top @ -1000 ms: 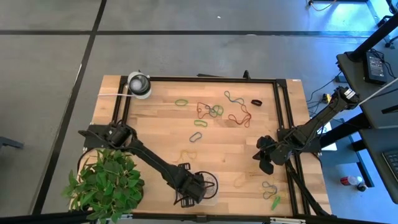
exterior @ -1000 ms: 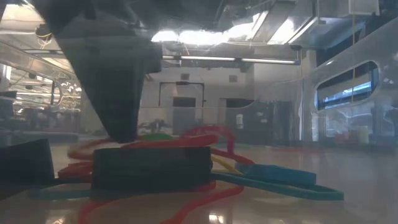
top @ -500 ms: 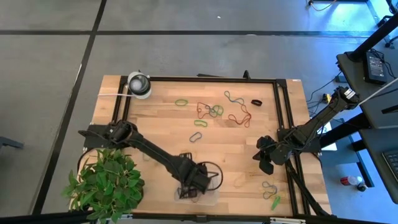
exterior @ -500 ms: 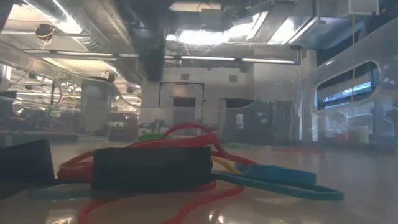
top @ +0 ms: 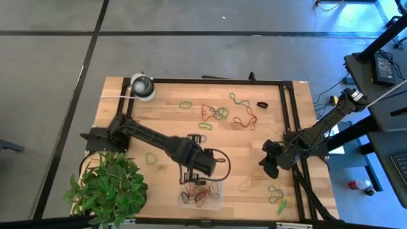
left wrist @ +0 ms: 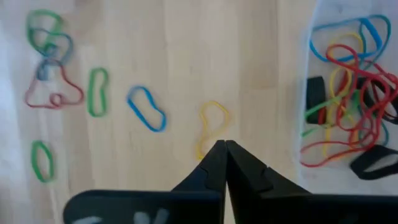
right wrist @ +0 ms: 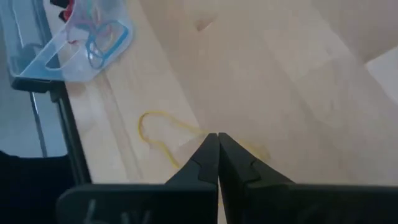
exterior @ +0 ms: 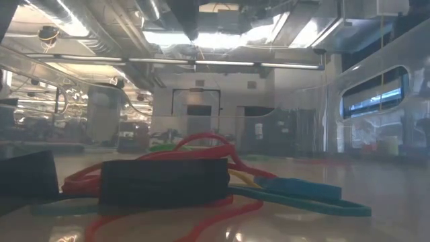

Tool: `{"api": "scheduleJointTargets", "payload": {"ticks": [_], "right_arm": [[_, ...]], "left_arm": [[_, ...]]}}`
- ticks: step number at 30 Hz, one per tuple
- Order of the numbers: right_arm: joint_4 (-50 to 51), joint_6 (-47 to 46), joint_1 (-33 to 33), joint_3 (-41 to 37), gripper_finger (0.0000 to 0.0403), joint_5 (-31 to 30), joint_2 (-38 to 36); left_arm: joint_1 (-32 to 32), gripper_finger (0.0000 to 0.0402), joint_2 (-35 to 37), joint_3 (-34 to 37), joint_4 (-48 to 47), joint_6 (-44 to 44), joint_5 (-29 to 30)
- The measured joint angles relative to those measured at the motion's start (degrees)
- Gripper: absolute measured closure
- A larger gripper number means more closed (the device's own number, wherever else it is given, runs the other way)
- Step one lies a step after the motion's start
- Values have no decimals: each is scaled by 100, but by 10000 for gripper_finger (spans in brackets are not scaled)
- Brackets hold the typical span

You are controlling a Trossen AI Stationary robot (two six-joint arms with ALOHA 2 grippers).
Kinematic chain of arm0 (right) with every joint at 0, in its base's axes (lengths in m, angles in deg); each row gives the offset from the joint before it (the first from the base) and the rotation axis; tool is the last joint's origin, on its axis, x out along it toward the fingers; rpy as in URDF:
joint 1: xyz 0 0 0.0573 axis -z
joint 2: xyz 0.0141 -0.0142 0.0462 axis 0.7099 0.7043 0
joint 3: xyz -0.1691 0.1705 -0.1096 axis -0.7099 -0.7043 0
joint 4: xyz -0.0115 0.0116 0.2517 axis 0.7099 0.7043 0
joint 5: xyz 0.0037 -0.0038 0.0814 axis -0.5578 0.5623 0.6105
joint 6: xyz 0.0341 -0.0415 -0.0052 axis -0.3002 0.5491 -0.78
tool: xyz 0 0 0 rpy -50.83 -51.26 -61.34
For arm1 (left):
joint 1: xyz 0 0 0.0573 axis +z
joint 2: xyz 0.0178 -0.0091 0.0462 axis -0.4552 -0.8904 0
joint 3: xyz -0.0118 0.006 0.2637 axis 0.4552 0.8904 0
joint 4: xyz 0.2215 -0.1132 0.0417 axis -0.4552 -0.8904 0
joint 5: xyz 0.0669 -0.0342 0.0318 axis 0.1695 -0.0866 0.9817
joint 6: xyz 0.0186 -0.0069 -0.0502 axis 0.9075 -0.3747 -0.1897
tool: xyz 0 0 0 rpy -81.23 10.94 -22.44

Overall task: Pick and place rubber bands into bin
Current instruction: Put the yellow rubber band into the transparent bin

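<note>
The left hand (top: 202,166), fingers together and empty, hovers beyond the bin (top: 216,202) holding rubber bands (top: 198,194); right hand (top: 271,166) waits closed.

Clear shallow bin (top: 216,202) at table's near edge, tangled coloured rubber bands (top: 198,194) inside, perhaps a dozen more scattered beyond

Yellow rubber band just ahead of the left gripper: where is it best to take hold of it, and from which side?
The yellow rubber band lies flat and limp on the table, apart from the other bands. It is probably best taken from straight above, at its wider rounded end, with the fingers astride one strand. The left gripper is shut and must open first.
</note>
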Motion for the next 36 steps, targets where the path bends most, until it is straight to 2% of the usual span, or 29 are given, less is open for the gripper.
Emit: {"api": "scheduleJointTargets", "payload": {"ticks": [5,10,16,21,27,33,36], "right_arm": [[925,-542,-317,694,402,139,552],[1920,-1252,-583,1387,402,923,1331],[1968,-1433,-730,1643,398,1913,2248],[1769,-1501,-764,1643,384,2330,2849],[1361,-1551,-764,1643,344,2345,3241],[1915,-2936,-773,1619,299,2346,3436],[2102,-3345,-840,1619,282,2351,3499]], "left_arm": [[178,400,1187,1727,1424,106,-31],[297,400,2373,3639,2647,-194,-392],[315,400,3583,5260,3518,-634,-478],[315,400,4335,6030,3839,-848,-461],[313,400,4873,6482,3845,-893,-457],[313,400,5048,6650,3845,-951,-453],[313,400,5048,6650,3846,-893,-461]]}}
